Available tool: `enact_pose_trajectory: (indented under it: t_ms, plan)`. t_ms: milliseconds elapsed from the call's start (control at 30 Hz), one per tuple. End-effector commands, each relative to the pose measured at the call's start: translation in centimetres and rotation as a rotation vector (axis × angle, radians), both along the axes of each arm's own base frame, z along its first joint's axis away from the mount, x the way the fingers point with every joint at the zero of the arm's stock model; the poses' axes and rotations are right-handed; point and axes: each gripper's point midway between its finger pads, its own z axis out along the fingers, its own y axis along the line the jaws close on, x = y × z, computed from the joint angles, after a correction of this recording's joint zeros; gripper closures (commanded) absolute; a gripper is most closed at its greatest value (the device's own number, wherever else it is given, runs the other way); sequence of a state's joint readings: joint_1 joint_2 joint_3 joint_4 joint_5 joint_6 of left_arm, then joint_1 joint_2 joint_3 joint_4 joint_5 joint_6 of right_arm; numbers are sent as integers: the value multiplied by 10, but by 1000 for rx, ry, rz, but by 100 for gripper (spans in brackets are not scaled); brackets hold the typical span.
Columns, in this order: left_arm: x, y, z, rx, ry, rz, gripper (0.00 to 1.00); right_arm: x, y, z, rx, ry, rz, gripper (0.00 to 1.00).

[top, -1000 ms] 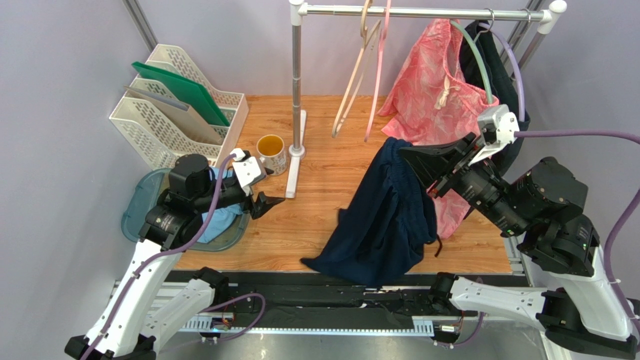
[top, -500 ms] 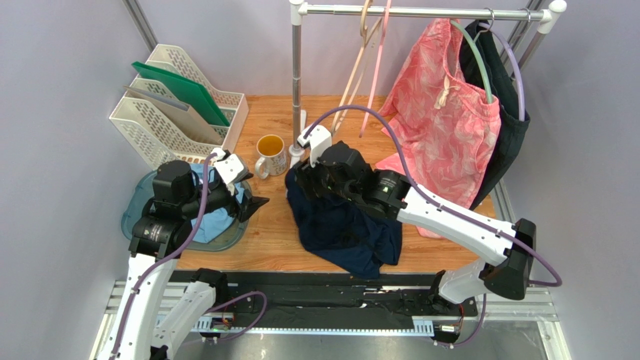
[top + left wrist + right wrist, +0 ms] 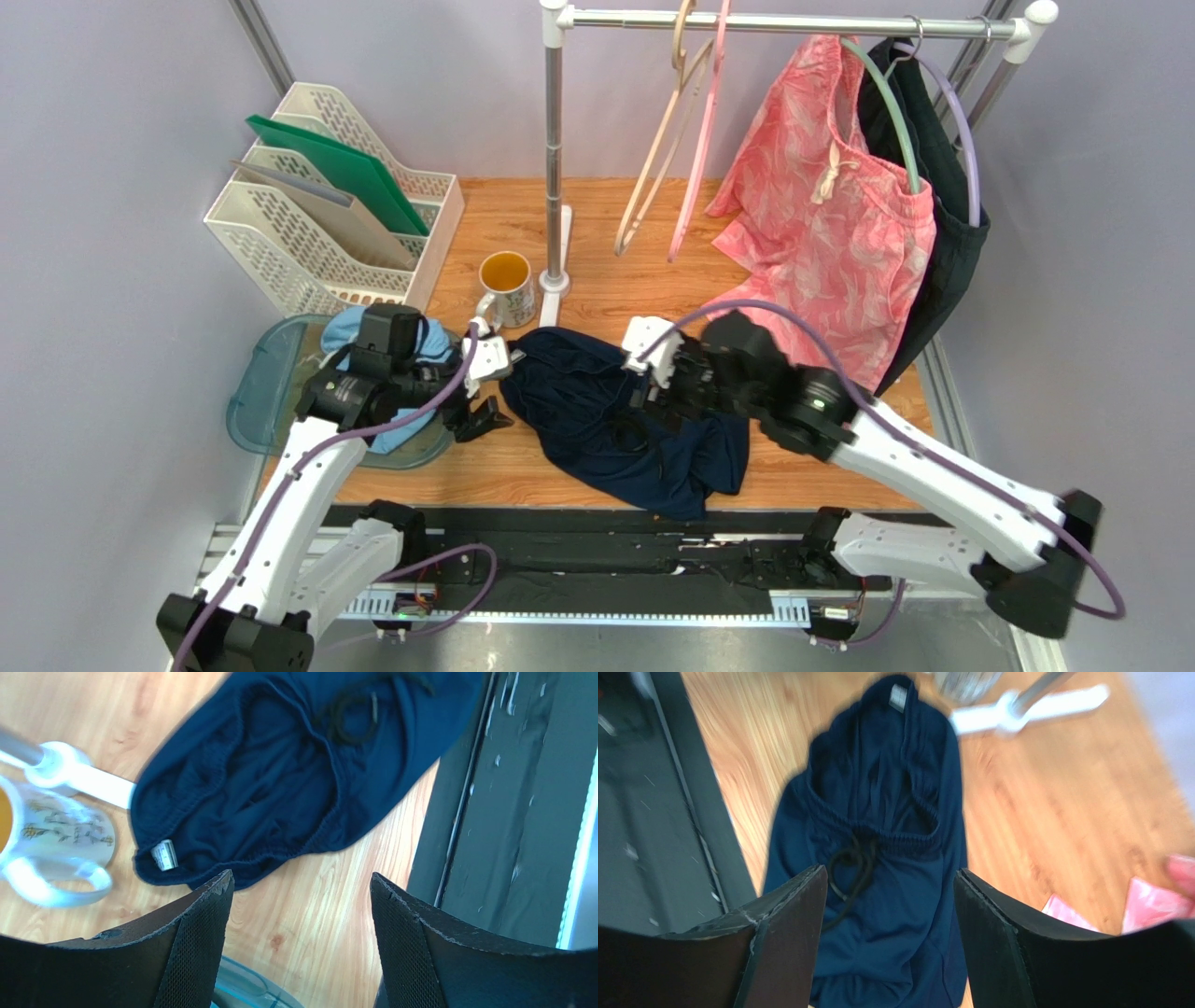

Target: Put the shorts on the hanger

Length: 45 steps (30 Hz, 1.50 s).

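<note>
**A:** How far is the task?

**B:** Only at its beginning, I judge. The shorts (image 3: 617, 420) lie in a crumpled heap on the wooden table (image 3: 617, 287), between the two arms. No part of them is on the pink hanger (image 3: 700, 129). It hangs bare on the metal rail (image 3: 786, 21) at the back, well apart from them. Grasping, lifting and draping are all left to do.

**A:** And the claws?

**B:** The left gripper (image 3: 300, 882) is spread wide just beside the waistband end. The right gripper (image 3: 889, 873) is spread too, above the middle of the cloth. Neither holds anything.

**A:** What are the materials?

**B:** The shorts are soft, limp navy fabric with a gathered elastic waistband, a dark drawstring (image 3: 854, 857) and a small white label (image 3: 165, 854). The hanger is thin, stiff plastic, a rounded triangle with a curved hook.
</note>
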<state>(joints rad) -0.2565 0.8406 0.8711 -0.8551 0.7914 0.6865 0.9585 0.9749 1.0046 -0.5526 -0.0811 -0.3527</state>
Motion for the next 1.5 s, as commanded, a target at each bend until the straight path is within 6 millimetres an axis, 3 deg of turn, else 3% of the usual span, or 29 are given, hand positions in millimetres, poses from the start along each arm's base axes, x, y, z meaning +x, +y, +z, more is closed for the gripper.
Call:
enact_pose_trajectory:
  t_ms: [0,100,133,167,500,633,867,967,1000,1067,1100,1167,1333,1400,1467]
  plan:
    - [-2,-6,-24,95,-123,-186,25,24,28,-42,-131,-2,125,34]
    - [-1,-10,-41,149,-163,-293,25,47,45,-56,-141,55,145,36]
    - [-1,-11,-43,158,-173,-319,25,55,50,-74,-168,96,145,36]
    - [-1,-12,-49,172,-172,-348,25,67,53,-67,-154,90,142,36]
    - [-10,-1,-74,252,-241,-442,26,113,111,-121,-220,134,253,37]
    - [-14,1,-79,260,-246,-443,25,126,121,-145,-261,138,265,38]
    - [-10,-1,-87,288,-255,-491,24,143,116,-176,-343,119,241,39]
    - [-3,-5,-92,309,-278,-511,25,148,112,-176,-333,130,224,52]
    - [-3,-11,-93,313,-289,-525,25,150,112,-173,-329,124,219,65]
    - [8,-17,-94,318,-311,-512,25,154,109,-166,-325,111,205,78]
    - [10,-21,-95,317,-322,-521,25,154,108,-164,-328,106,201,90]
    - [22,-26,-101,341,-342,-526,25,156,105,-158,-330,96,192,99]
    - [39,-35,-124,390,-325,-557,25,151,100,-144,-317,118,155,100]
    - [37,-32,-134,419,-306,-586,27,146,96,-127,-297,102,148,100]
    - [29,-23,-145,465,-283,-624,35,136,88,-124,-302,115,141,100]
